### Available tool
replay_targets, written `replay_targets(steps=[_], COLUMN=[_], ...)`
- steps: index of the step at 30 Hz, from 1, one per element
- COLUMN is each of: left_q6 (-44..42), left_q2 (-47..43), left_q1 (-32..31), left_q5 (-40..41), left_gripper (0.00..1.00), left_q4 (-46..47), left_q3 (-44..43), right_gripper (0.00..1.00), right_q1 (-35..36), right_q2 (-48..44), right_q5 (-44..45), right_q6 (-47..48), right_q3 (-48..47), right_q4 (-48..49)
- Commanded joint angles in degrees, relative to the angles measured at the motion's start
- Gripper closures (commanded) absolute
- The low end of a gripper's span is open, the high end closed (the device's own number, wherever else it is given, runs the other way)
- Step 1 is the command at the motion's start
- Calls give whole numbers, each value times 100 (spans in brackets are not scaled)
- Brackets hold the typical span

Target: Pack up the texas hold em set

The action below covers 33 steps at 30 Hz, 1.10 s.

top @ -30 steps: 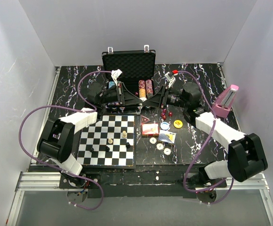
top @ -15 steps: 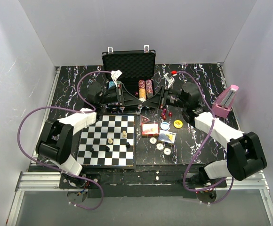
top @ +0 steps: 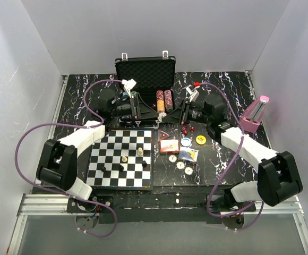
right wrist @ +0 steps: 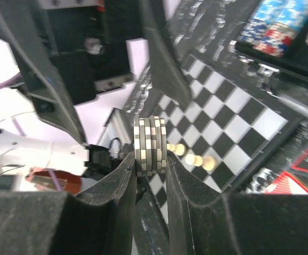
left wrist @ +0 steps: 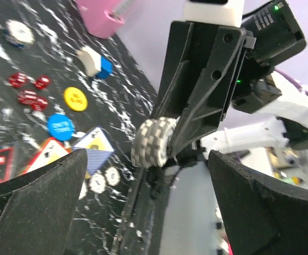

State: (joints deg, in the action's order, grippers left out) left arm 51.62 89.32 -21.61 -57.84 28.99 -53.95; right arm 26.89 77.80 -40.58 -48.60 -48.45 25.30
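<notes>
Since a second ago the left arm has swung its elbow outward and drawn its wrist slightly toward the back; the right arm has hardly shifted. We see the left gripper (left wrist: 147, 157) spread wide and holding nothing, aimed across at its partner. Behind it the case (top: 145, 68) stands open at the rear of the table (top: 228, 95), lid up, with chip rows (top: 163, 98) already lying in its tray. Between the two grippers, seemingly above the tray's front part, hangs a short stack (right wrist: 150, 144) of grey-and-white chips. It is clamped by its end faces in the right gripper (right wrist: 150, 162), whose fingers are closed down to the stack's thickness. Right of the chessboard (top: 121, 159), the dice (top: 187, 128), a deck (top: 169, 145) and buttons (top: 200, 139) lie loose, unpacked. We judge this step to be carrying chips to the tray, perhaps by a handover. Next, the stack must stay squeezed square so no chip slips out, then settle into a free groove beside the rows before the fingers part.
</notes>
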Motion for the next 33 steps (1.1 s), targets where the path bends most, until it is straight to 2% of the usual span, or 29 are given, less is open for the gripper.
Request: replay_targets(steps=[1, 4, 8, 19, 25, 33], left_q6=[-1362, -2091, -2822, -3131, -3193, -3210], left_q2=[-888, -1389, -1768, -1883, -1918, -1944], left_q1=[419, 657, 684, 693, 684, 684], left_q5=[659, 1247, 1969, 2137, 2155, 2146], left_gripper=[2, 2, 2, 2, 2, 2], left_q4=[-1543, -2395, -3276, -3602, -3646, -3655], left_q3=[-273, -326, -467, -502, -511, -502], right_gripper=[99, 99, 99, 99, 99, 99], right_q1=[-219, -273, -290, -281, -106, 202], right_q2=[-388, -187, 427, 2299, 2977, 3697], right_q5=[655, 1357, 1992, 2062, 2528, 2590], right_q6=[1235, 2448, 3864, 6141, 7030, 7962], right_q3=[-585, -1297, -2299, -4119, -4533, -5217], right_q4=[-1742, -3403, -4427, -5631, -5905, -6282])
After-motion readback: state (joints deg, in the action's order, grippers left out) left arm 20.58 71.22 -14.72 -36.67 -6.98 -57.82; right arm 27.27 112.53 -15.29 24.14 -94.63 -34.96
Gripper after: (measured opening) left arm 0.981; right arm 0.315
